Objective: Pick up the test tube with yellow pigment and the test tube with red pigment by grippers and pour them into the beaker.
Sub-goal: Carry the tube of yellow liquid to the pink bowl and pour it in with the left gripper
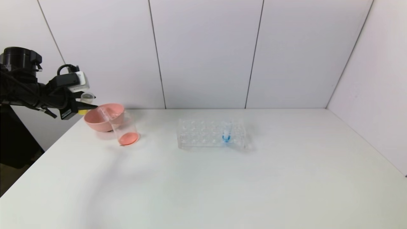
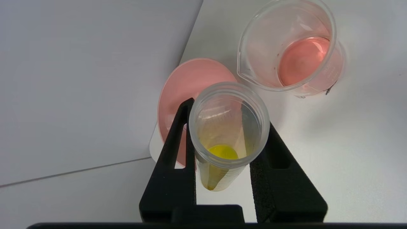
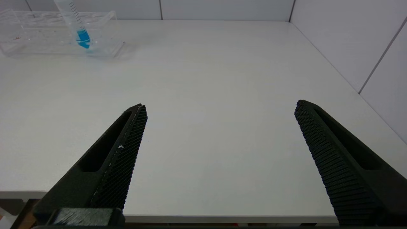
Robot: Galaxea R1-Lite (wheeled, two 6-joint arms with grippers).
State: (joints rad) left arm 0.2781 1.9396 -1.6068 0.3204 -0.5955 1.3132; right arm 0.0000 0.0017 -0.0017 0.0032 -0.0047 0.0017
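My left gripper is clamped on the yellow tube, one black jaw on each side of its clear wall. It hangs above the far-left corner of the table, just left of the pink bowl. In the left wrist view I look straight down the tube's open mouth: a small pool of yellow sits at the rounded tip, and faint graduation marks run along the wall below the rim.

The beaker stands on the table touching the near right side of the bowl, apart from the tube I hold. A shallow layer of red-orange liquid covers its bottom, and its pouring lip faces the bowl. I cannot tell whether a clear tube leans inside the bowl, or what it would hold.

Well to the right, mid-table, a clear rack holds the blue tube upright.

My right gripper is spread wide, holding nothing, low over the near right edge of the table
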